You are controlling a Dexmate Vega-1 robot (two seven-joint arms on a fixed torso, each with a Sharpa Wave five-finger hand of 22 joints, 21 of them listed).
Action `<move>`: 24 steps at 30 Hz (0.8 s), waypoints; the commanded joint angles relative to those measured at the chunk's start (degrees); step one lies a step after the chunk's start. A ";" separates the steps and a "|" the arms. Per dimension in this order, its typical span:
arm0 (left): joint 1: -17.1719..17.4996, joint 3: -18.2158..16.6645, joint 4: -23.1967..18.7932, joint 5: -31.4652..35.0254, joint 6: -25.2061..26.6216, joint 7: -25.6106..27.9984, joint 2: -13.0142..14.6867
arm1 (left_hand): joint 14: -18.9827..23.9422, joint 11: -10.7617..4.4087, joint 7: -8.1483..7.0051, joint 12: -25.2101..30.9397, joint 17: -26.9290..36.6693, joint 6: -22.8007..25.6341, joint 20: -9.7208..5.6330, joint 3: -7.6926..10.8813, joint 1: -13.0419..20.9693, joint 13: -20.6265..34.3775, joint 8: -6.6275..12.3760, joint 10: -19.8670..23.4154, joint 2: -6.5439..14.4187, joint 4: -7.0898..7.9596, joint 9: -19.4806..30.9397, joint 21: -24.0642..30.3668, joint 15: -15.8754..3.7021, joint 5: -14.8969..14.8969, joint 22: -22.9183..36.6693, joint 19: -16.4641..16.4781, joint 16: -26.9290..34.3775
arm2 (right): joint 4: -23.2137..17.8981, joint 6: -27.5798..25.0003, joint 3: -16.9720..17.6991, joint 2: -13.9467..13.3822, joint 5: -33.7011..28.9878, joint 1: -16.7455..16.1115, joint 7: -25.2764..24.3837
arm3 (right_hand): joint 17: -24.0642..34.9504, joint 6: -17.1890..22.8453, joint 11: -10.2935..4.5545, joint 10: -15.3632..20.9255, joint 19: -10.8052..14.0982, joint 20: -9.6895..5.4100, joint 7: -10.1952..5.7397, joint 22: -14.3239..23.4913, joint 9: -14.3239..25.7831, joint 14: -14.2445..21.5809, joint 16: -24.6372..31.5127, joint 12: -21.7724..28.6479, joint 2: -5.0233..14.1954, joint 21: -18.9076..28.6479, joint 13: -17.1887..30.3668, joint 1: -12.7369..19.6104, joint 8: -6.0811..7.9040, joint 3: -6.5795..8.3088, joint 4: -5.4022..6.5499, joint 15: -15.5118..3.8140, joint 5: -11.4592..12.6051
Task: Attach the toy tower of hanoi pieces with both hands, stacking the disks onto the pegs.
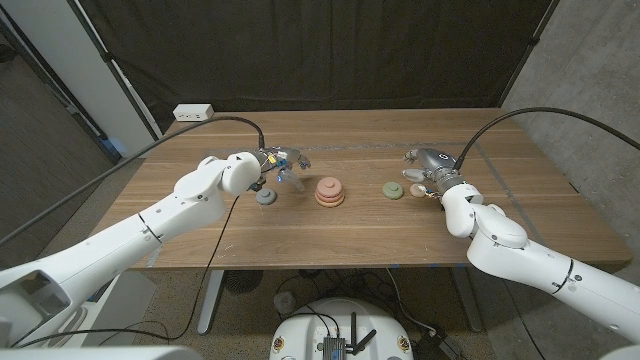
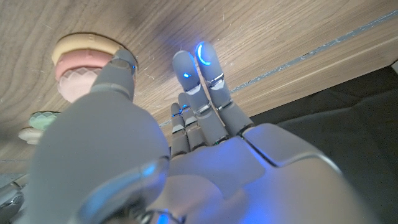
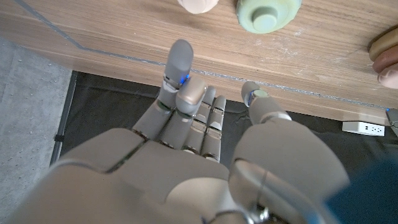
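Near edge of the wooden desk (image 1: 300, 250) bare across the lower middle of the head view, white arms entering from both bottom corners.

Left of centre: left hand (image 1: 283, 160) hovering above the desk, fingers (image 2: 208, 65) extended and close together in the left wrist view, thumb set apart, nothing held. Whether the fingertips touch the wood, impossible to tell. Just below it in the head view, beside the forearm, a small grey disk (image 1: 265, 196) lying flat.

Right of centre: right hand (image 1: 428, 165) likewise empty, fingers (image 3: 180, 62) loosely spread and partly curled in the right wrist view, thumb out to one side, held over the desk.

Between the hands, at frame centre: a stack of disks (image 1: 329, 192), wide tan piece at the base, pink ones above, narrowing upward. To its right, near the right hand, a pale green disk (image 1: 392, 189) with a raised round knob in its middle, and right beside that a smaller pinkish piece (image 1: 416, 190), close to the right hand's wrist.

Farther back, upper left: a white power strip (image 1: 194, 112) on the desk's far corner, against a dark curtain (image 1: 330, 50). No readable writing anywhere.
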 commanded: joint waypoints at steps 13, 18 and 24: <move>7.38 -3.49 -3.79 -1.62 8.95 9.54 3.03 | 0.99 -0.28 -0.61 0.80 0.21 2.63 -7.68 0.48 -0.09 -0.15 1.02 2.62 0.70 -0.03 0.15 -0.07 -4.17 0.42 -0.05 0.61 0.61 | 2.15 3.12 0.35 1.21 0.57 0.12 -0.81 | -0.05 -0.50 0.30 -1.03 0.19 -3.84 -0.12 0.05 0.88 -0.23 0.17 -0.48 -0.03 -0.25 -0.16 0.24 0.37 0.55 -0.15 -1.78 0.44; 8.25 -3.69 -4.02 -2.02 10.73 11.00 3.38 | 1.17 -0.42 -0.50 0.74 0.24 2.83 -7.72 0.56 -0.02 -0.22 1.00 2.90 0.78 -0.09 0.15 -0.08 -4.17 0.47 -0.06 0.65 0.77 | 2.61 3.35 0.28 1.49 0.65 0.44 -0.60 | -0.04 -0.50 0.16 -1.01 0.13 -3.84 -0.09 0.00 0.97 -0.25 0.16 -0.45 -0.06 -0.32 -0.22 0.25 0.40 0.57 -0.17 -1.78 0.44; 9.07 -3.76 -3.90 -2.78 11.98 12.88 3.53 | 1.11 -0.48 -0.41 0.79 0.09 3.15 -7.70 0.74 0.06 -0.19 0.98 3.39 1.05 -0.12 0.14 -0.12 -4.18 0.55 -0.08 0.75 0.72 | 3.00 3.91 0.30 1.52 0.62 0.58 -0.60 | -0.11 -0.63 0.38 -0.97 0.14 -3.84 -0.19 0.02 1.11 -0.34 0.08 -0.39 -0.08 -0.32 -0.28 0.26 0.40 0.61 -0.19 -1.79 0.45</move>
